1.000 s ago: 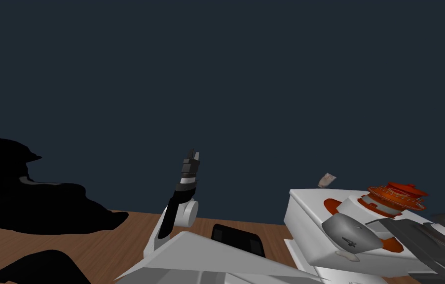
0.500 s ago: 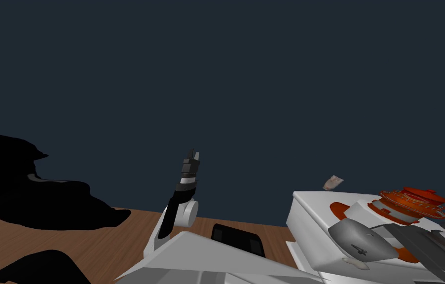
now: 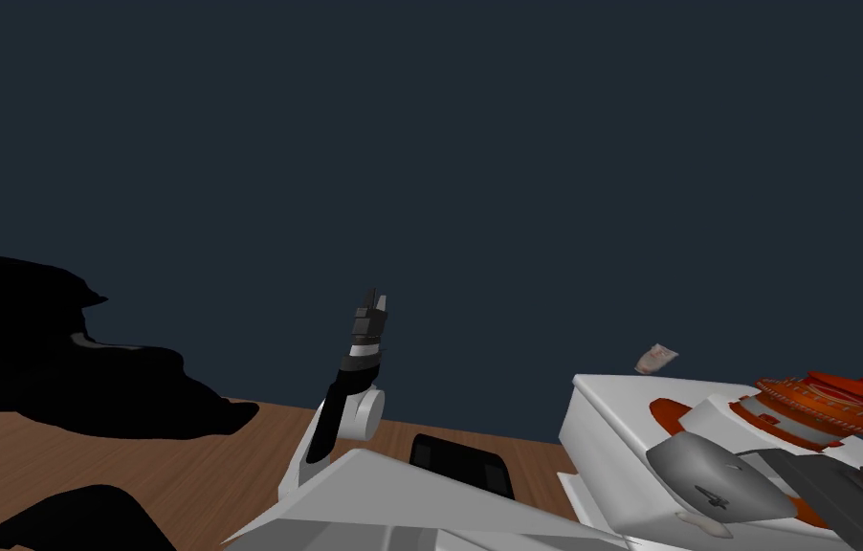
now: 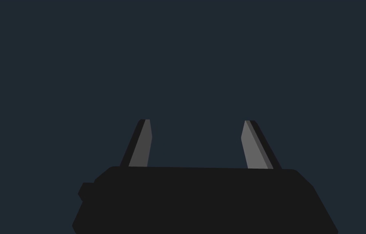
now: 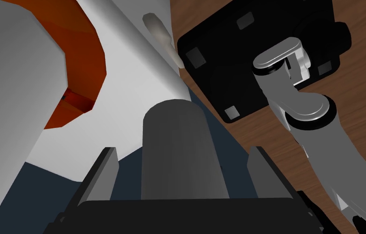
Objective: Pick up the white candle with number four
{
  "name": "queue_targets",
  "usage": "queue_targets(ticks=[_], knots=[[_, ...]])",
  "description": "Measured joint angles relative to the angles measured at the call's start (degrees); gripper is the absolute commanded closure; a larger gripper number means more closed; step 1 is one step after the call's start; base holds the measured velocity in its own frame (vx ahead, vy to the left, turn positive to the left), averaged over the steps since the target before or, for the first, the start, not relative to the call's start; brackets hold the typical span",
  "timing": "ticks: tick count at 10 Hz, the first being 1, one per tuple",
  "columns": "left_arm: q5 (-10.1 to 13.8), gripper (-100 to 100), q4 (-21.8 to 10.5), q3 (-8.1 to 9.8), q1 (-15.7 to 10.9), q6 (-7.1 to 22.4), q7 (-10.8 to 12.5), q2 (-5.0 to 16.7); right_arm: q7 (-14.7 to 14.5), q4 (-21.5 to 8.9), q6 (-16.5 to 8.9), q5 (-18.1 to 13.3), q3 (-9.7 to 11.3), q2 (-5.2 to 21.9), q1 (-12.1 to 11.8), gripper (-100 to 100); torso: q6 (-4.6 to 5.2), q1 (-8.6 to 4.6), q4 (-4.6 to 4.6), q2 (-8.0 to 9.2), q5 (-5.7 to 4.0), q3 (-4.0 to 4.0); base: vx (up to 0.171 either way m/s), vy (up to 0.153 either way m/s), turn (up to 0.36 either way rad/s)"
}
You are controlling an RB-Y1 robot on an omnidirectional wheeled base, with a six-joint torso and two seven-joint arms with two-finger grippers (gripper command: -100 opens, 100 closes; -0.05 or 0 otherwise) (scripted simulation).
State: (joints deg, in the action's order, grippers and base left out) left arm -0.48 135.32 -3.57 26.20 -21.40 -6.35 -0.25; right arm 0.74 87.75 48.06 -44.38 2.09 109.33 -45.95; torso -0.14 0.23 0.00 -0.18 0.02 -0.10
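The candle [image 3: 712, 469] is a grey cylinder with a dark "4" on its side. It lies tilted over the near corner of a white table [image 3: 611, 411] at the lower right of the head view. In the right wrist view the candle [image 5: 183, 130] stands between the fingers of my right gripper [image 5: 183, 149], which is open, with a gap on each side. My right forearm [image 3: 831, 493] reaches in from the right. My left gripper [image 3: 374, 304] is raised in front of a dark blue wall, and its fingers [image 4: 141, 142] are open and empty.
On the table, behind the candle, sit a white block on an orange plate [image 3: 674, 413] and an orange ribbed lidded dish [image 3: 831, 402]. A small pale piece [image 5: 160, 34] lies at the table's edge and a small packet [image 3: 655, 359] at its far corner. Wooden floor [image 3: 181, 469] lies below.
Part of the head picture has shifted: the table, candle and orange dish slid right and slightly down, so I have turned. The left arm holds its pose.
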Motion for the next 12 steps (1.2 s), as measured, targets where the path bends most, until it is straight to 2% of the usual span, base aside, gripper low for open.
queue_targets(ticks=[1, 2, 6, 8, 9, 10, 11, 12], knots=[[0.00, 0, 0.00, 0.00, 0.00, 0.00, 0.00, 0.00, -0.09, 0.01, -0.03, -1.35, 1.03, -0.55, 1.45, -100, 0.00, 0.00, 0.01, 0.01, 0.00, 0.01, 0.000, 0.000, 0.000], [0.00, 0, 0.00, 0.00, 0.00, 0.00, 0.00, 0.00, 0.01, 0.00, 0.07, -1.57, 1.15, -0.64, 1.63, 100, 0.00, 0.00, 0.01, 0.01, 0.00, 0.01, 0.000, 0.000, 0.000], [0.00, 0, 0.00, 0.00, 0.00, 0.00, 0.00, 0.00, 0.00, 0.00, 0.06, -1.55, 1.13, -0.63, 1.61, 100, -0.01, 0.00, 0.00, 0.00, 0.00, 0.00, 0.000, 0.000, 0.000], [0.00, 0, 0.00, 0.00, 0.00, 0.00, 0.00, 0.00, 0.00, 0.00, 0.06, -1.55, 1.13, -0.63, 1.61, -100, -0.01, 0.00, 0.00, 0.00, 0.00, 0.00, -0.036, -0.028, -0.001], [0.00, 0, 0.00, 0.00, -0.01, 0.00, 0.00, 0.00, -1.49, 0.86, -0.22, 1.00, 1.16, 0.78, 0.16, -100, 0.00, -0.16, 0.04, 0.19, -0.02, 0.10, -0.097, -0.103, 0.009], [0.00, 0, 0.00, 0.01, -0.01, 0.00, 0.00, 0.01, -0.54, 1.47, 0.87, -2.01, 0.84, -1.14, 1.75, -100, 0.02, -0.36, 0.08, 0.33, -0.09, 0.20, -0.082, -0.078, 0.011], [0.00, 0, 0.00, 0.01, -0.01, 0.00, 0.00, 0.01, -0.23, 2.25, 1.07, -1.94, 1.87, -0.91, 2.46, -100, 0.01, -0.31, 0.08, 0.33, -0.08, 0.20, -0.069, -0.059, 0.013], [0.00, 0, 0.00, 0.00, -0.01, 0.00, 0.00, 0.00, -1.77, 3.12, 0.03, 0.55, 2.21, 0.74, 0.90, -100, 0.01, -0.25, 0.07, 0.29, -0.06, 0.17, -0.106, -0.072, 0.042]])
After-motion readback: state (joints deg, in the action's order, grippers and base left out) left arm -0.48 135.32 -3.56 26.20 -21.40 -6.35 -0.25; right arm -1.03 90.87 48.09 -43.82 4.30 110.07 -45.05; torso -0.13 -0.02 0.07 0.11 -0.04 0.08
